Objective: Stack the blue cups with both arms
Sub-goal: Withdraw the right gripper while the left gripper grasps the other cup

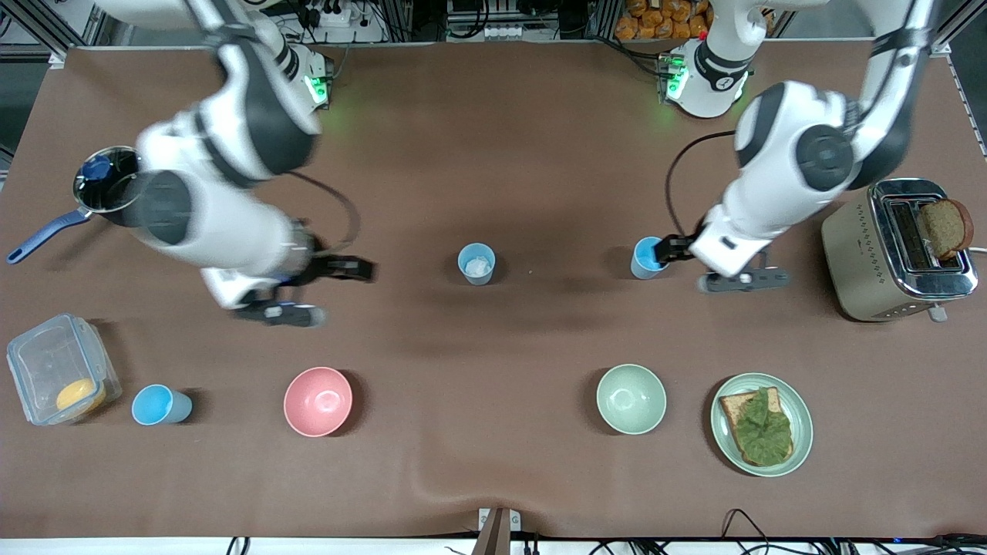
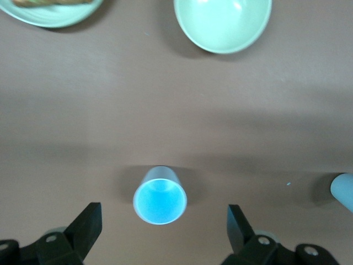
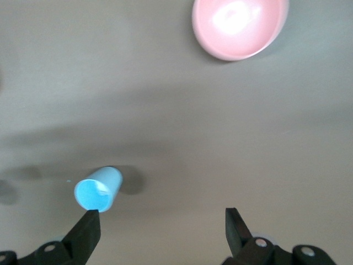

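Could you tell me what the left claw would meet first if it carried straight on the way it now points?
Probably the blue cup. The left claw is open, its fingers set either side of the cup's line, with nothing between. How much height is left is unclear.

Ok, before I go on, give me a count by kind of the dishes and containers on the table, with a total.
Blue cups: 3 — by the left gripper, mid-table, beside the plastic box.
Bowls: 2 — pink, pale green.
Plates: 1 — green, with bread and lettuce.
Plastic boxes: 1.
Saucepans: 1.
Total: 8
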Robot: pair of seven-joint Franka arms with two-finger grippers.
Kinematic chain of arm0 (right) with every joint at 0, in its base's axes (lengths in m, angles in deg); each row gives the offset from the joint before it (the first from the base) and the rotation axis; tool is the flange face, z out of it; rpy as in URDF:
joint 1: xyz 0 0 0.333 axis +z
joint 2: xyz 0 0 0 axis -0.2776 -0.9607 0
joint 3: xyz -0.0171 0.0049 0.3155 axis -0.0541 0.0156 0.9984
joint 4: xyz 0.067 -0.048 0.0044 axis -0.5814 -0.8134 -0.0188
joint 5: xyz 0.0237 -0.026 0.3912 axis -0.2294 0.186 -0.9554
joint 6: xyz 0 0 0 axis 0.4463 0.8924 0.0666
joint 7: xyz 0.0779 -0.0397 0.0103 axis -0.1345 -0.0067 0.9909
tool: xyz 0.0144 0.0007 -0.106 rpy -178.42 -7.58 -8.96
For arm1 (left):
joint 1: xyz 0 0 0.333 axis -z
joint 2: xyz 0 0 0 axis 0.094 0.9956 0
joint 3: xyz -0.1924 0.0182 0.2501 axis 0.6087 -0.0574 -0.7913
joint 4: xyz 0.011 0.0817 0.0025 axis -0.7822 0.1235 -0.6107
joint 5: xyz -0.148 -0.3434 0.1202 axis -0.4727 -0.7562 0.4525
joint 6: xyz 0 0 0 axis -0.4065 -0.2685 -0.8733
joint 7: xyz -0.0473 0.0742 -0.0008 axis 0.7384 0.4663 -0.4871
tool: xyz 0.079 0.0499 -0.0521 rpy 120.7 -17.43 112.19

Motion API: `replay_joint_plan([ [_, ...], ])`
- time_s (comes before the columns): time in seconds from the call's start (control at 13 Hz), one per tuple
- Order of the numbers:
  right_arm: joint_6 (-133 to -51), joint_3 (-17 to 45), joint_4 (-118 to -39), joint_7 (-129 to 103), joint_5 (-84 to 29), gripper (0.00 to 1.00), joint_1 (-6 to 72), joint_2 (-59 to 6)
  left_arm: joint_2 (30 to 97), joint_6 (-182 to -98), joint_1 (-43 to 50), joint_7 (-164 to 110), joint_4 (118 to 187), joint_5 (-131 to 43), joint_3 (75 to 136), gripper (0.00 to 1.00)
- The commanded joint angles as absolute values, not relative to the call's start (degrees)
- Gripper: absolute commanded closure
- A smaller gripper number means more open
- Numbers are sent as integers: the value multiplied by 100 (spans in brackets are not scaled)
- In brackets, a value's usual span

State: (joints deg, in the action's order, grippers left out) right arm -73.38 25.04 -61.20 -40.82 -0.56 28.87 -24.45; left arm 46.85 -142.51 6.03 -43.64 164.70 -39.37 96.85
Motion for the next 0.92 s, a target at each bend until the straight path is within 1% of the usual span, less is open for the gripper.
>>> replay_joint_plan([
  [0.0, -6836, 2449, -6181, -3238, 208, 0, 2421, -1864, 4744, -14868, 805, -4480, 16904, -4020, 9744, 0],
  [0.08, -6791, 2430, -6285, -3096, 226, 0, 2281, -1643, 4753, -15132, 806, -4480, 17132, -4020, 9779, 0],
  [0.23, -6738, 2404, -6575, -2832, 349, 0, 2052, -1126, 4771, -15407, 832, -4453, 17458, -4012, 9911, 0],
  [0.38, -6808, 2307, -7127, -2673, 1005, 0, 2042, -598, 4771, -15748, 841, -4400, 17818, -3994, 10051, 0],
  [0.46, -6887, 2237, -7269, -2664, 1139, 0, 2025, -517, 4771, -16029, 849, -4392, 18081, -3959, 10087, 0],
  [0.62, -6957, 1756, -7480, -2394, 949, 0, 2051, -447, 4806, -16242, 850, -4392, 18285, -3950, 10192, 0],
  [0.77, -7596, 1578, -7997, -1901, 605, 0, 1964, -201, 4850, -16374, 850, -4383, 18426, -3941, 10210, 0],
  [0.85, -7747, 1534, -8157, -1786, 535, 0, 1841, -156, 4859, -16427, 850, -4348, 18488, -3941, 10210, 0],
])
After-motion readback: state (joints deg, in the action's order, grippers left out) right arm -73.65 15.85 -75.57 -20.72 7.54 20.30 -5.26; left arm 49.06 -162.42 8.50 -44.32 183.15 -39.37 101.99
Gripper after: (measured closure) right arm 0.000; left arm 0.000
